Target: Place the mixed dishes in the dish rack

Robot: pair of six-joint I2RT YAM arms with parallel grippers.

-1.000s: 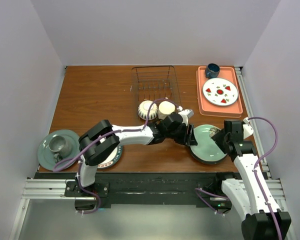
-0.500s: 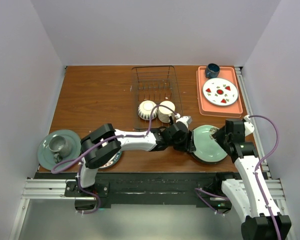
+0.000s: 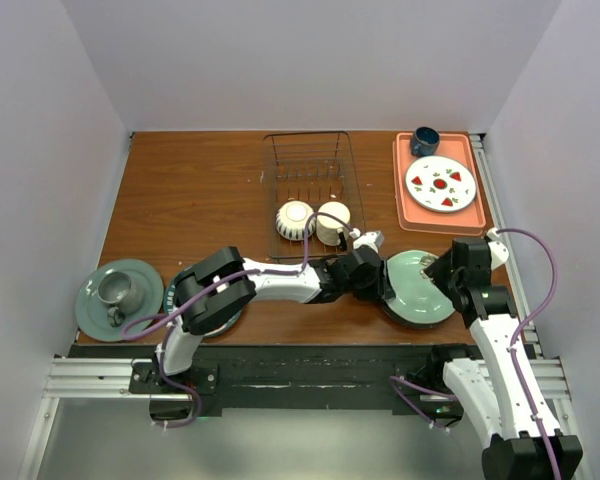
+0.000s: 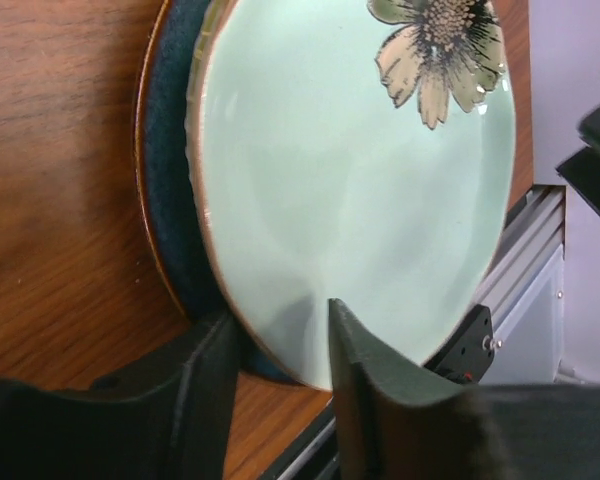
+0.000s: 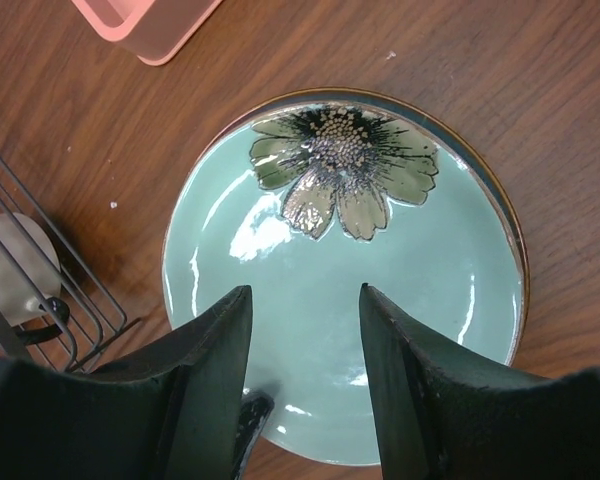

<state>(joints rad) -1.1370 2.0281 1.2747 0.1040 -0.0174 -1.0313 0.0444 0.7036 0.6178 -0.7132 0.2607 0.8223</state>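
At the near right of the tabletop (image 3: 200,190) — pale green flower-marked plate (image 3: 417,287): lies face up on a darker plate (image 4: 170,200), just in front of the pink tray (image 3: 400,200) and to the right of the near end of the dish rack (image 3: 273,170).
Left tool (image 4: 280,322): reaches across from the left, jaws apart and astride the plate's rim. One finger is over the green face and the other is outside the edge; no pinch shows.
Right tool (image 5: 302,300): hangs over the same plate from its right side, jaws apart, nothing between them.
Rack contents: the striped bowl (image 3: 294,219) and the cream mug (image 3: 332,222) sit side by side at the near end. The far prongs hold nothing.
Not yet loaded: the green plate, the darker plate under it, and the white plate with dark-blue patterned rim (image 3: 238,315), of which only a sliver shows under the left arm.
Step in hand: by my reading, taking hold of the green plate — the tool is placed on the rim but the grip is not made.
Next move calls for: closing firmly on the rim and raising that edge so the plate parts from the darker one without dragging it. The plate then has to be tipped upright and carried left and back to a free slot behind the bowl and mug. The right tool looks placed to take the green plate's raised edge from the left one.
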